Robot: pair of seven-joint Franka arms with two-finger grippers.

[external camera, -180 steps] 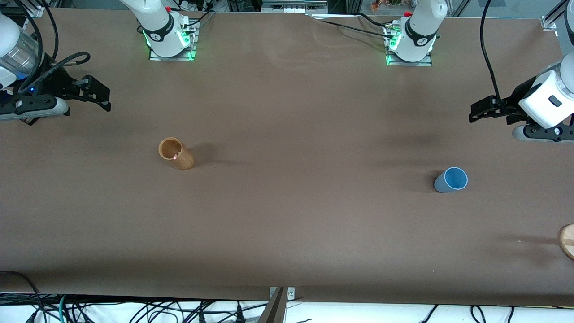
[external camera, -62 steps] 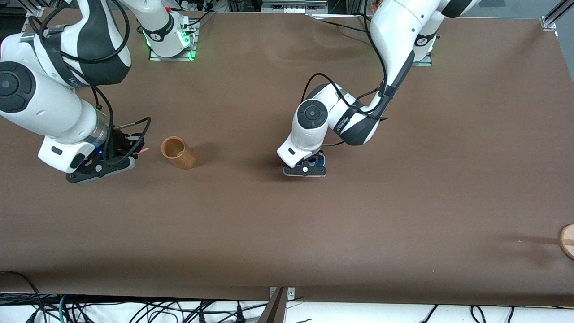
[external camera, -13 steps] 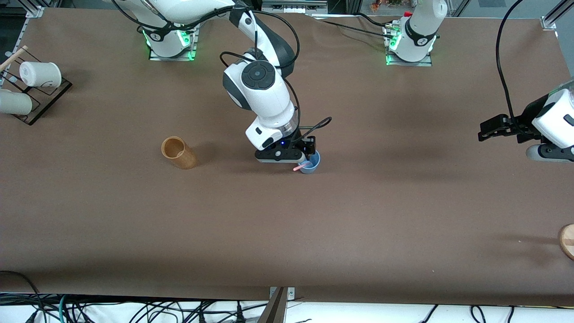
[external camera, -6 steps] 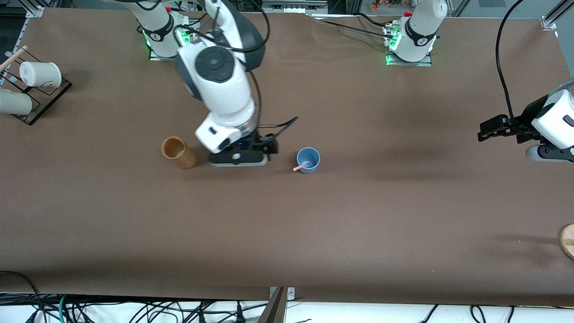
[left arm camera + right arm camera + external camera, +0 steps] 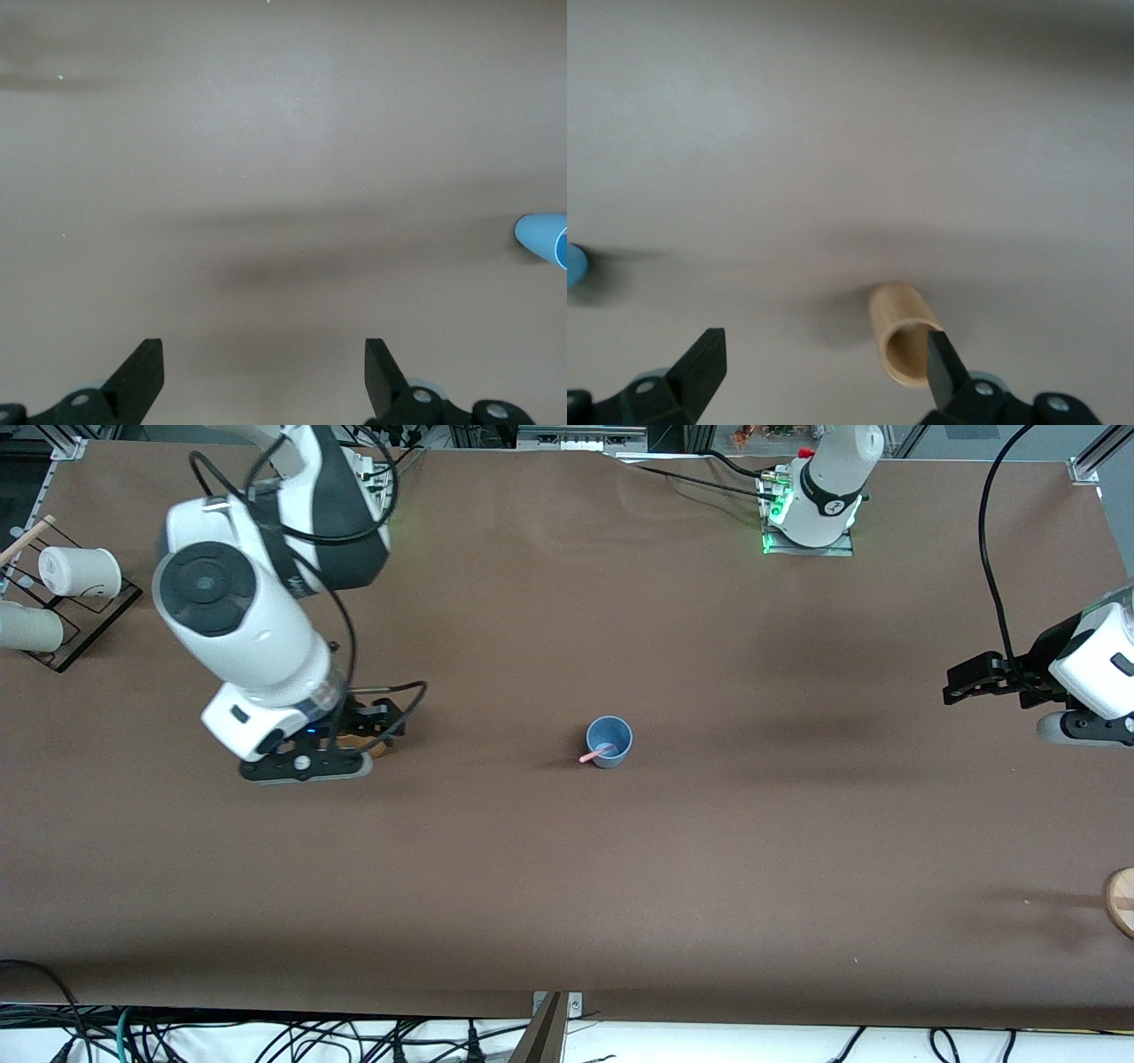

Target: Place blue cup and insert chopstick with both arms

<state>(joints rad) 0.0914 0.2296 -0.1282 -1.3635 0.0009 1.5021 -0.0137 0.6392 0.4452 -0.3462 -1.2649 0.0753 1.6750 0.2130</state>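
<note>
The bench (image 5: 567, 886) carried the cup (image 5: 609, 740) upright near its middle, with the chopstick (image 5: 594, 755) already standing in it, leaning so that its pink top end poked over the rim on the side toward the right arm's end. By the look of it both parts of the task were done, and what remained was judged to be for the arms to clear off.

The right arm reached from its base down toward its own end of the bench. Its right claw (image 5: 350, 735) hung over the wooden holder (image 5: 904, 343), which the front view mostly hid beneath it. Its fingers (image 5: 700, 361) stood wide apart and held nothing. From this claw the cup lay well apart, toward the bench's middle, seen as a blue sliver (image 5: 574, 264) at the edge of the right wrist view.

The left arm waited at its own end, its left claw (image 5: 966, 673) hanging above bare bench, fingers (image 5: 142, 370) wide and empty. The cup showed at the edge of its wrist view too (image 5: 542, 239). Neither claw was close to the cup; the right looked somewhat nearer.

Two white cups (image 5: 78, 571) sat on a rack at the right arm's end.
</note>
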